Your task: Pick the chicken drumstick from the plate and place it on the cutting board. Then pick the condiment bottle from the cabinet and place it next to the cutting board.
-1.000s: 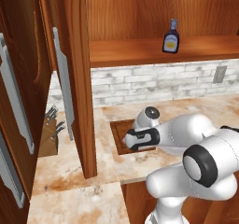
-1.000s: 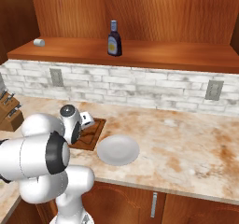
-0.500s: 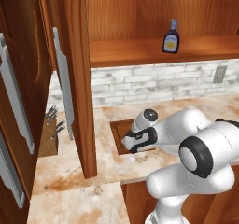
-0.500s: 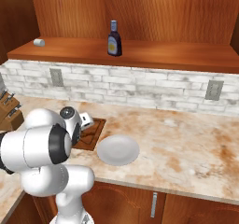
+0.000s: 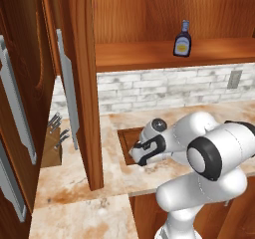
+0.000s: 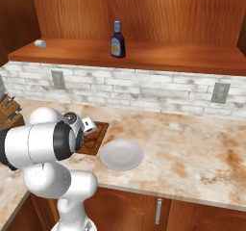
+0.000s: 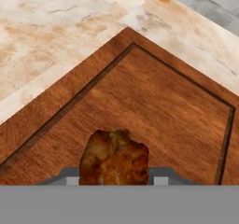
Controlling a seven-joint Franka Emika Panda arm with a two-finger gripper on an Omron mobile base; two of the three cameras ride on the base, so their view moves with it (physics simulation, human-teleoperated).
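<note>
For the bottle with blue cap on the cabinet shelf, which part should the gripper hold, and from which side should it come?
Probably the rounded body of the condiment bottle, at the label. It stands upright on the open shelf, nothing close beside it, so a level approach from the front suits. The neck looks too narrow.

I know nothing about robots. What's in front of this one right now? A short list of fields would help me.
end effector: shut on the chicken drumstick, low over the cutting board
plate: bare, on the counter beside the board
condiment bottle: upright on the cabinet shelf
cabinet door: open
knife block: on the counter, beyond the open door
</note>
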